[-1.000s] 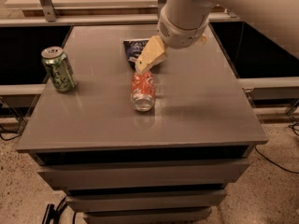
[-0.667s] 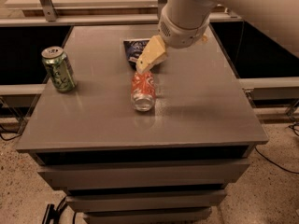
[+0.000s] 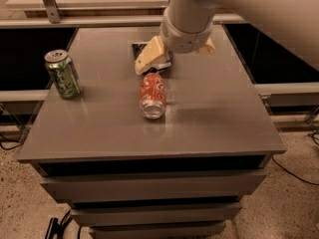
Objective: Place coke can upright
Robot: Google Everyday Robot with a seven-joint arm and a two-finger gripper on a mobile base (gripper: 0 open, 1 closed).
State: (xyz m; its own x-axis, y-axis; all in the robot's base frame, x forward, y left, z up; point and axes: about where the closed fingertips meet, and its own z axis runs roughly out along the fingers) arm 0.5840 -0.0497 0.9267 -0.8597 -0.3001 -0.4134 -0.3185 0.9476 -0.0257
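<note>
The coke can (image 3: 152,95) lies on its side near the middle of the grey table (image 3: 214,118), silver end toward the front. My gripper (image 3: 174,59) hangs just behind and above the can's far end. Its cream fingers (image 3: 149,56) are spread apart and hold nothing. It does not touch the can.
A green can (image 3: 62,73) stands upright at the table's left edge. A dark blue snack bag (image 3: 142,51) lies behind the coke can, mostly hidden under my gripper. My arm (image 3: 239,9) reaches in from the upper right. Shelving runs along the back.
My gripper has shifted slightly left and turned a little, so a second finger shows on the right. The coke can has not moved.
</note>
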